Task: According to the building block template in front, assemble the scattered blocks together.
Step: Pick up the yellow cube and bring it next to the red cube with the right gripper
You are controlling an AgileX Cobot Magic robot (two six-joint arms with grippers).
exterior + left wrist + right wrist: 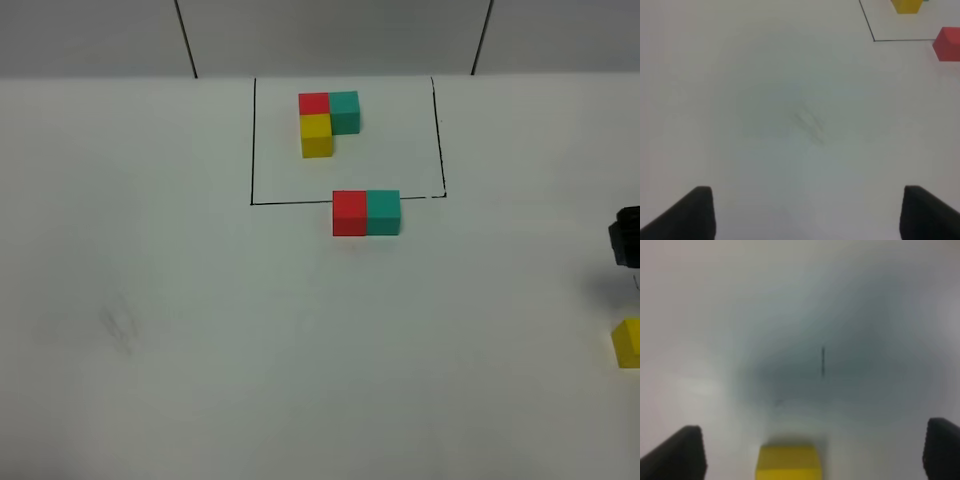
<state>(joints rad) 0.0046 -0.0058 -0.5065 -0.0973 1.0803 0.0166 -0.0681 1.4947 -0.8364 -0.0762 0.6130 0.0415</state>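
1. Now my right end effector (815, 452) stands wide open and grips nothing. The yellow cube (788, 462) lies on the desk below its jaws and touches neither.
2. My left end effector (807, 212) is open too, over bare desk (765, 100).
3. From above, that yellow cube (627, 343) sits at the right edge of view, well apart from the other cubes.
4. The red cube (350, 213) and teal cube (384, 212) touch side by side, red on the left. Their long axis runs left to right, along the near line of the frame (253, 140), which they overlap.
5. The template (328, 120) sits inside the frame as an L: red and teal in the far row, yellow in front of red.
6. The desk is white and matt, with a faint grey scuff (120, 325) on the left. A grey wall (330, 35) with dark seams stands behind it.
7. A dark part of my right arm (625, 238) shows at the right edge, near the yellow cube on its far side.
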